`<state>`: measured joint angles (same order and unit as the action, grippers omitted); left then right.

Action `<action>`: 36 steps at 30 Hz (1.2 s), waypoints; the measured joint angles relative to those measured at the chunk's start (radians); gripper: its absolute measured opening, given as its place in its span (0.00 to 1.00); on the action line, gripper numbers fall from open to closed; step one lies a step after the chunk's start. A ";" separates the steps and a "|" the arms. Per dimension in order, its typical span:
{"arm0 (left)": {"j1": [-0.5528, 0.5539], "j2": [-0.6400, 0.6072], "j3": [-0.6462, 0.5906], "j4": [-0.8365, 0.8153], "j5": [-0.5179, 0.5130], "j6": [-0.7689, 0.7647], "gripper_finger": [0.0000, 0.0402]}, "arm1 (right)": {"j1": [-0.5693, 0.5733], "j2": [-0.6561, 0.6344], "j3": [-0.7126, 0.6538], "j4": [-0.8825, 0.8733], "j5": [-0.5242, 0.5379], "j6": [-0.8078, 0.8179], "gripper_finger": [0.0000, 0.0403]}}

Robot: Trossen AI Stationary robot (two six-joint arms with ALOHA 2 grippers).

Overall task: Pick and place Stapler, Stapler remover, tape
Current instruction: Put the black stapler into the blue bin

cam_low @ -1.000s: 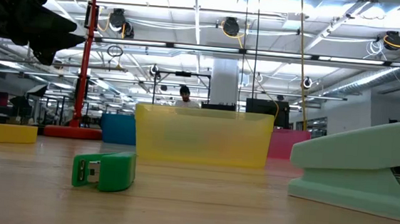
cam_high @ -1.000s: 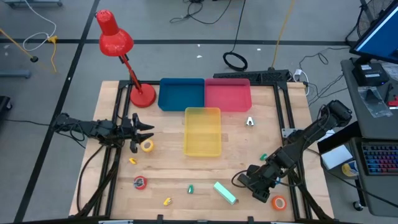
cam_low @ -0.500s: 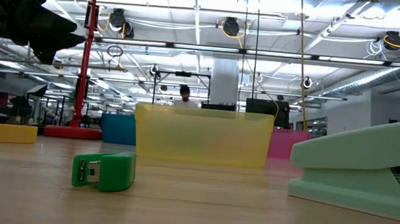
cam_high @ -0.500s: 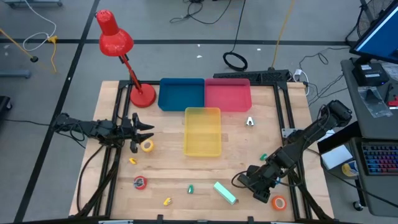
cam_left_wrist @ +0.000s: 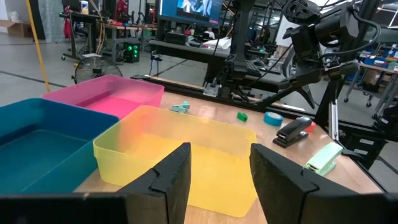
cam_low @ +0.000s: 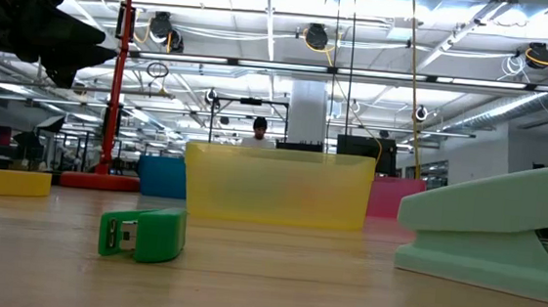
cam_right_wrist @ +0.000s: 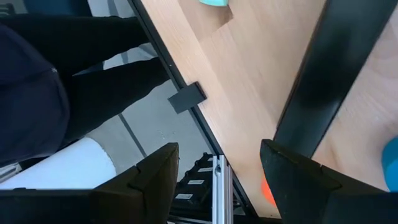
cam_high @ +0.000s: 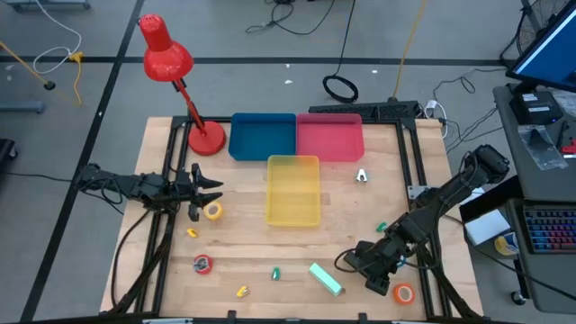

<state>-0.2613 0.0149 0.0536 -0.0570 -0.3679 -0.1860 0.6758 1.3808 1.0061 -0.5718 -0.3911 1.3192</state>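
Note:
My left gripper [cam_high: 213, 190] is open and hovers near the table's left edge, just beyond the yellow tape ring [cam_high: 213, 211]. My right gripper [cam_high: 347, 261] is open near the near right corner, next to the mint stapler [cam_high: 326, 278]. In the left wrist view a black stapler [cam_left_wrist: 292, 130] lies flat under the right arm, with a blue tape ring [cam_left_wrist: 272, 118] beyond it. The red tape [cam_high: 202, 264] and orange tape [cam_high: 403, 292] lie flat on the table. The silver stapler remover [cam_high: 361, 175] lies right of the yellow bin [cam_high: 292, 189].
Blue bin [cam_high: 262, 135] and pink bin [cam_high: 329, 135] stand at the far edge. The red lamp [cam_high: 166, 58] stands on its base at the far left corner. Small green [cam_high: 276, 273] [cam_high: 382, 227] and yellow [cam_high: 241, 291] [cam_high: 192, 232] pieces are scattered across the near half. A person stands far behind the table [cam_low: 259, 128].

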 joint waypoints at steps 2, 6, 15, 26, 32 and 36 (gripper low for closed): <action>0.000 0.000 0.000 0.000 0.000 0.000 0.41 | 0.000 0.000 0.000 -0.001 0.001 0.000 0.55; 0.000 0.000 0.000 0.000 0.000 0.000 0.41 | 0.000 0.000 0.000 -0.004 0.001 -0.004 0.55; 0.000 0.000 0.000 -0.002 0.000 0.000 0.41 | 0.000 0.000 0.000 -0.008 0.055 0.001 0.55; 0.000 0.000 0.000 -0.003 0.000 0.000 0.41 | 0.000 0.000 0.000 -0.008 0.054 0.000 0.60; 0.000 0.000 0.000 -0.003 0.000 0.000 0.41 | 0.000 0.000 0.000 -0.008 0.050 0.000 0.75; 0.000 0.000 0.000 -0.004 0.000 0.000 0.41 | 0.000 0.000 0.000 -0.004 0.050 0.000 0.81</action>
<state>-0.2613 0.0147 0.0536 -0.0608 -0.3679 -0.1864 0.6762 1.3804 1.0061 -0.5758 -0.3408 1.3193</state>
